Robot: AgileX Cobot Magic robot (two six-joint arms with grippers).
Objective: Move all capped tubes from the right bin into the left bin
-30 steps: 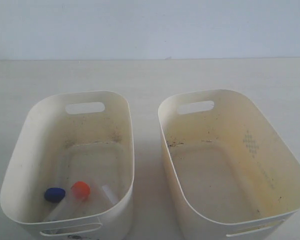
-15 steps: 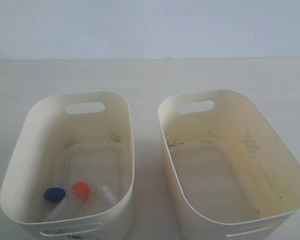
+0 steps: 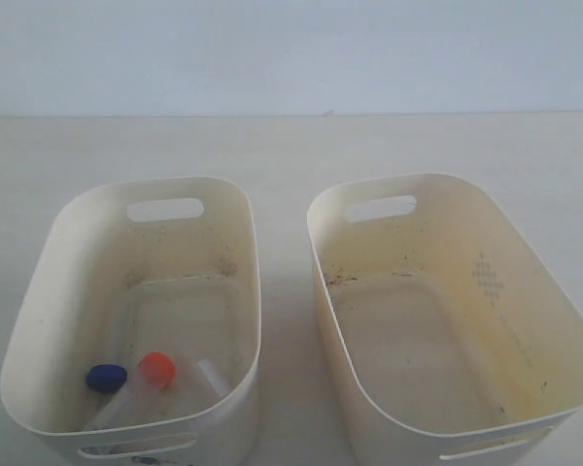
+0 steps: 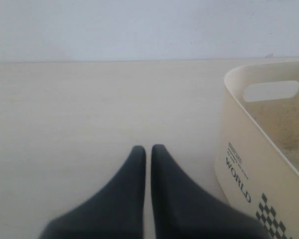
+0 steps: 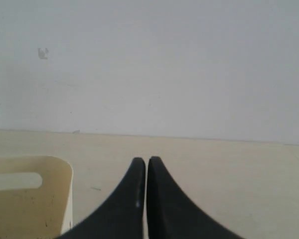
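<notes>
The left bin (image 3: 49, 291), grimy inside, holds capped tubes near its front wall: a blue cap (image 3: 107, 378), an orange-red cap (image 3: 156, 369) and a clear tube body (image 3: 214, 377) show. Nothing shows inside the right bin (image 3: 554, 301), the one with the dotted diamond. Neither gripper appears in the exterior view. My left gripper (image 4: 147, 149) is shut and empty, low over bare table beside the left bin's outer wall (image 4: 239, 149). My right gripper (image 5: 147, 160) is shut and empty, with the right bin's corner (image 5: 65, 172) beside it.
Both bins stand side by side on a pale wooden table (image 3: 291, 146) with a narrow gap between them. A plain light wall (image 3: 291, 49) rises behind the table. The left bin's outer wall carries printed black lettering (image 4: 237, 172).
</notes>
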